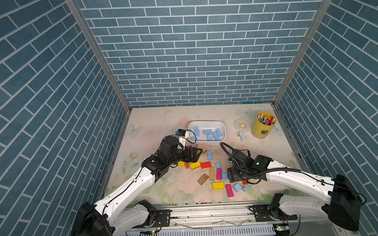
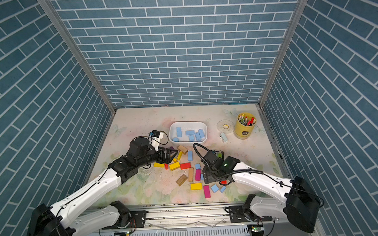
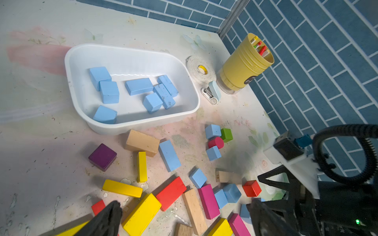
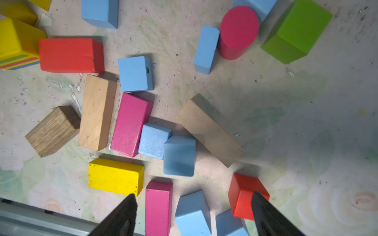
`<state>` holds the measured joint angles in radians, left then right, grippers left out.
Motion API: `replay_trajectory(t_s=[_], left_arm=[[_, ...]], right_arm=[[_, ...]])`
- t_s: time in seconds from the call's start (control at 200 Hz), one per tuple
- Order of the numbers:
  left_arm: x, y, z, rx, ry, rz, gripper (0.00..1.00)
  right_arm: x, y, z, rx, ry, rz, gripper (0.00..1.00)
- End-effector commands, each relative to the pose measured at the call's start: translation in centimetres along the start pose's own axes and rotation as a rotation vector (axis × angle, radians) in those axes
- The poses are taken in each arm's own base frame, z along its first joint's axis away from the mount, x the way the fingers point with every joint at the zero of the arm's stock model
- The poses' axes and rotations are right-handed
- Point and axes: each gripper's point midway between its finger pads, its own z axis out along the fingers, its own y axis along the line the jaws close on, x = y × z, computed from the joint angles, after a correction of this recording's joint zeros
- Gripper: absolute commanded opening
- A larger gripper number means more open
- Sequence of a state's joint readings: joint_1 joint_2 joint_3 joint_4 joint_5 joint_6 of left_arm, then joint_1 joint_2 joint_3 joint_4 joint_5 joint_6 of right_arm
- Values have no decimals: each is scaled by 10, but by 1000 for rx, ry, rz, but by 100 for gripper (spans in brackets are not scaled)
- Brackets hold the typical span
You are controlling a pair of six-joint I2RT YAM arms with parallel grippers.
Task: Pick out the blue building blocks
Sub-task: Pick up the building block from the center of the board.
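Blue building blocks (image 3: 139,85): we count seven inside the white tub (image 3: 131,51); left gripper (image 3: 184,203) and right gripper (image 4: 193,195) both spread, holding nothing.

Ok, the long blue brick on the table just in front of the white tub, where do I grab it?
Come straight down on the long blue brick and pinch across its narrow width at mid-length. It lies flat with both long sides free, but its tub-side end sits by the bare-wood block, so a lengthwise grip looks worse.

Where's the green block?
The green block sits on the table beside the pink-red cylinder and a blue block, between the white tub and the right arm, seen in both wrist views.
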<state>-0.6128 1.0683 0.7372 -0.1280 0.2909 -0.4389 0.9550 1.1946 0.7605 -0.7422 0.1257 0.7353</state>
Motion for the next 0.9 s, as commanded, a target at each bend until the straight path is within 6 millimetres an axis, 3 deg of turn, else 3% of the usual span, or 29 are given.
replay_trajectory(t_s=[0.0,0.31,0.895], left_arm=[[-4,-6,-5,34,-29,37,99],[-3,-4,-7,21,-30,40,99],[-1,-1,-6,10,-24,38,99]], right_arm=[[-5,-5,-1,88,-10,-4,83],[-5,6,13,141,18,-41,62],[-6,17,38,153,55,-45,37]])
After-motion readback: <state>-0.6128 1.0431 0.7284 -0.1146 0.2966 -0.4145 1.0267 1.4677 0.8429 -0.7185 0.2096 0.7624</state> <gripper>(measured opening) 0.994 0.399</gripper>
